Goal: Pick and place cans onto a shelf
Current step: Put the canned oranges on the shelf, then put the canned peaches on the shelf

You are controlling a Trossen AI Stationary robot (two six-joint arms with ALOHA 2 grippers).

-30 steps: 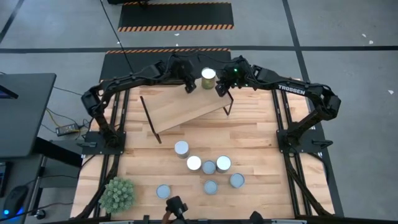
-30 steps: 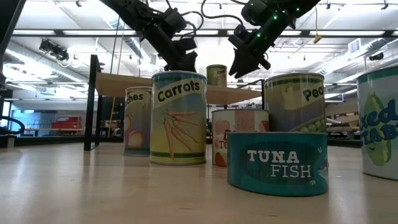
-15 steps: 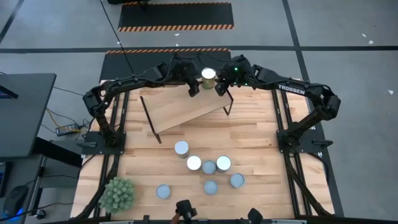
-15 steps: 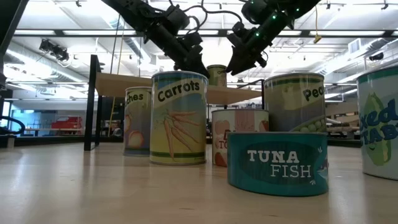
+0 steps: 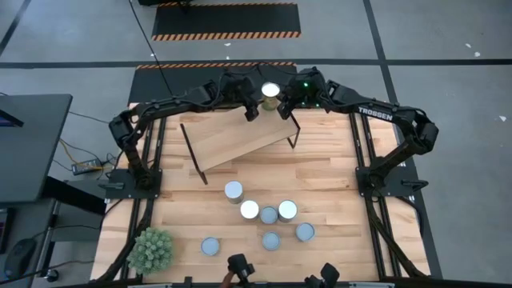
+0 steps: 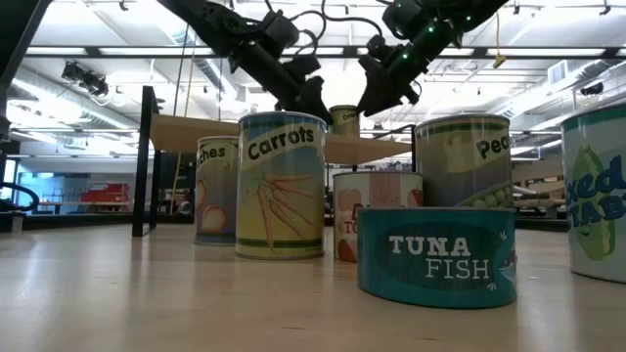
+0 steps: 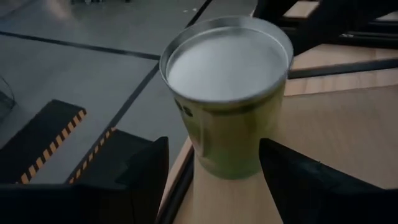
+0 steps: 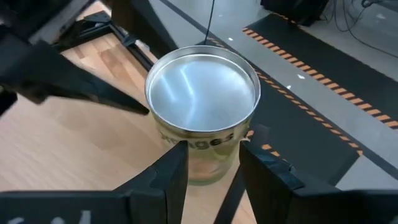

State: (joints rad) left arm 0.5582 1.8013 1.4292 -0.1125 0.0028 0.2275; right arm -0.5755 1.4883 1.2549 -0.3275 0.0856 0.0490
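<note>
Your desk (image 5: 320, 172) carries the tilted shelf (image 5: 232, 136) toward its far edge. Seven cans (image 5: 268, 214) cluster near the front edge. An eighth, the olive can (image 5: 270, 96), stands at the shelf's far corner. Your left tool (image 5: 251, 106) grips it between its fingers. Your right tool (image 5: 285, 107), part open, sits just beside it, gripping nothing.

In the low view a tall can (image 6: 282, 184) reads "Carrots" and a flat teal tin (image 6: 435, 256) reads "TUNA FISH". The can behind (image 6: 463, 161) shows "Pea", cut off, the left one (image 6: 216, 191) "ches", and the right-edge one (image 6: 598, 191) partial letters. From above, the right arm (image 5: 376, 114) bears "TROSSEN".
</note>
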